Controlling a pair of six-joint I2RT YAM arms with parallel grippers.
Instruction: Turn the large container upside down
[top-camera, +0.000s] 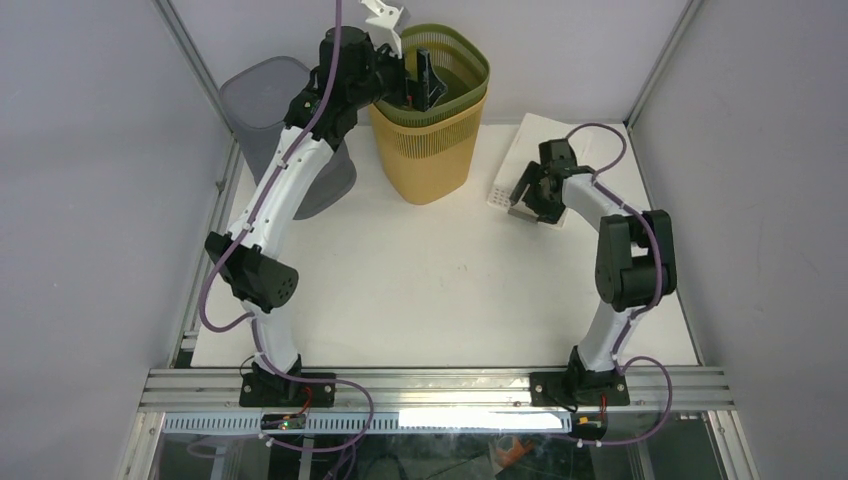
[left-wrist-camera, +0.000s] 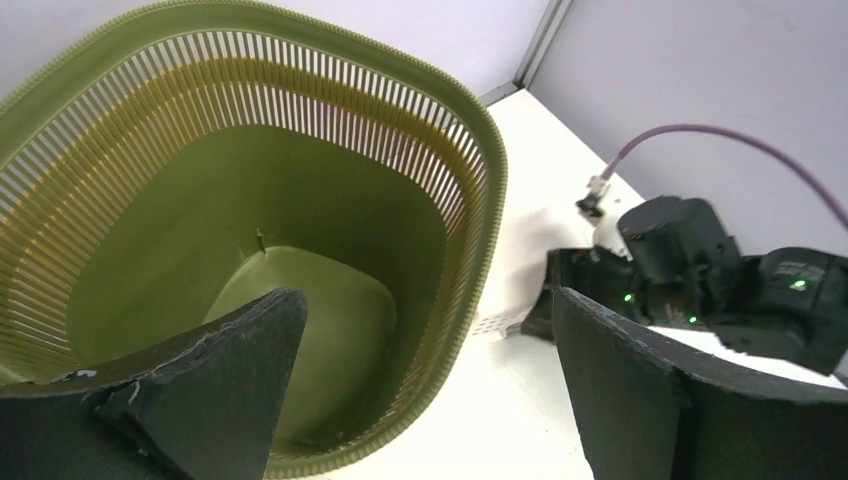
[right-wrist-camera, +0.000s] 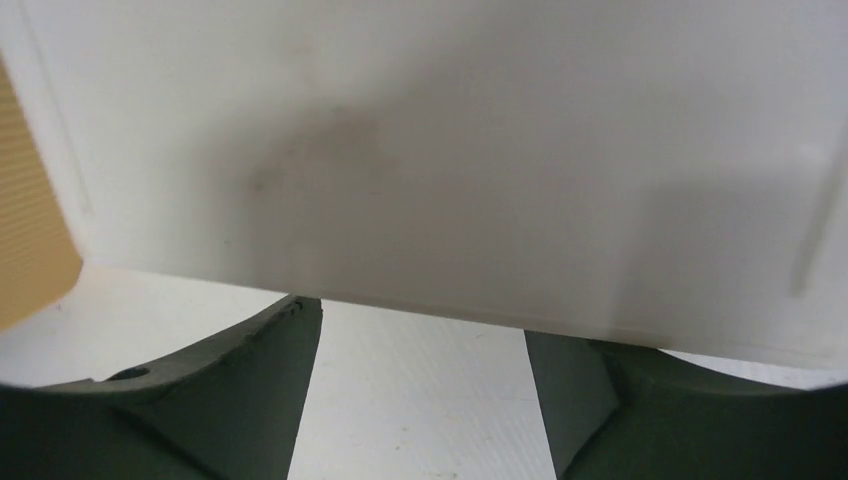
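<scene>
The large container is an olive-green slatted basket (top-camera: 432, 115) standing upright, mouth up, at the back middle of the table. In the left wrist view its rim (left-wrist-camera: 490, 210) runs between my left fingers. My left gripper (top-camera: 412, 82) (left-wrist-camera: 425, 330) is open and straddles the right side of the rim, with one finger (left-wrist-camera: 200, 390) inside the basket and the other (left-wrist-camera: 640, 400) outside, neither pressing on it. My right gripper (top-camera: 524, 200) (right-wrist-camera: 420, 330) is open and empty, low over the table, its tips at the edge of a white tray (right-wrist-camera: 450, 150).
A grey bin (top-camera: 270, 110) stands at the back left, partly behind my left arm. The white perforated tray (top-camera: 545, 135) lies at the back right, under the right wrist. The side of the yellow bin around the basket shows at the left edge of the right wrist view (right-wrist-camera: 30, 250). Frame posts and walls close in the table.
</scene>
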